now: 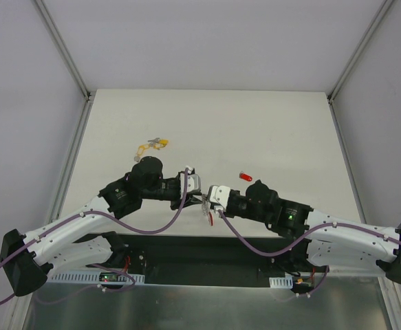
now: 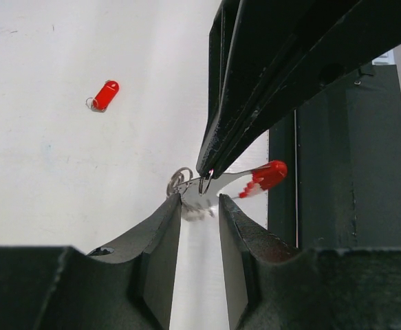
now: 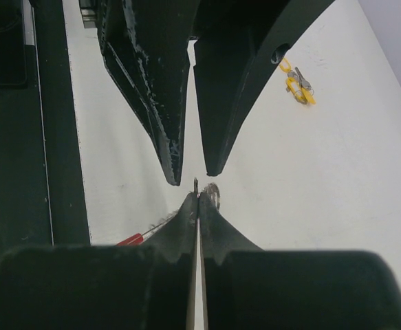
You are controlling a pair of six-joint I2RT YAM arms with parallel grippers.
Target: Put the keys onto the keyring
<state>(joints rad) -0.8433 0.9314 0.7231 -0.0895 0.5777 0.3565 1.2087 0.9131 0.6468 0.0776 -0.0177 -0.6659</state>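
The left wrist shows us best: right gripper pinches the keyring, left gripper jaws narrow, hold unclear. We are by the near edge of the table, room beyond.

You are working in a robotics lab test cell, not a home or a shop. A bare white table is boxed in by plain pale walls on metal frame posts. Two white-and-black arms are bolted at its near edge, purple cables loop along them, and exposed circuit boards with small lit green lights sit by the bases.
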